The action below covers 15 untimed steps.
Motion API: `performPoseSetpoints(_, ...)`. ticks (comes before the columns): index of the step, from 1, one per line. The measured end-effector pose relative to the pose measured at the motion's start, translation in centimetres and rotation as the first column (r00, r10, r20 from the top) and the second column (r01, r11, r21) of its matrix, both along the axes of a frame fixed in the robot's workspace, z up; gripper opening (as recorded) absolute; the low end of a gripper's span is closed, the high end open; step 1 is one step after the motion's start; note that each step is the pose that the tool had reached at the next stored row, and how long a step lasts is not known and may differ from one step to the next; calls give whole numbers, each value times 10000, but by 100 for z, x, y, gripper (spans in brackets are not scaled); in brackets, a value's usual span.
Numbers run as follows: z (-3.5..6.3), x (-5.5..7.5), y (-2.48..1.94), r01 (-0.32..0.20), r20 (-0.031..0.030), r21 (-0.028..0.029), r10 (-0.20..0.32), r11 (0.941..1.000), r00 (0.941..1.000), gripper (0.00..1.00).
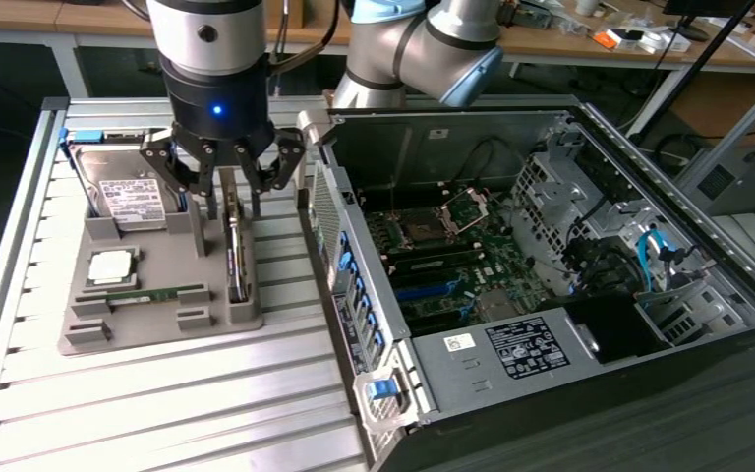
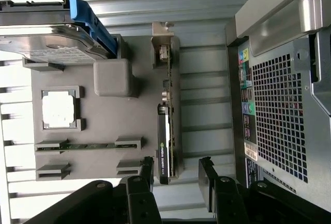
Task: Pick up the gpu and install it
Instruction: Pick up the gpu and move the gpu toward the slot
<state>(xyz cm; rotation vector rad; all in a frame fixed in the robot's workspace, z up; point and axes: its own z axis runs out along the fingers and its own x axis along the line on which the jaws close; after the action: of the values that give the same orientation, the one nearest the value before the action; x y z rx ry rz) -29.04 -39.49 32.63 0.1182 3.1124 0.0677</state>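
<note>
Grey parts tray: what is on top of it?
On the grey tray: a hard drive, a processor, a memory stick and the gpu standing on edge, open gripper straddling it. The tray under the drive is covered.

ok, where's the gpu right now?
Exterior view's left: the gpu stands on edge in the grey tray, beside the open case, under the open gripper.
</note>
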Motion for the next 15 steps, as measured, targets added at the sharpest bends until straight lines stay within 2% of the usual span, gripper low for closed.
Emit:
performPoseSetpoints(9,-21,-1,74,-1,-1,-1,1,10000,10000,48)
performPoseSetpoints(15,-31,-2,94,-1,-1,0,1,10000,10000,48)
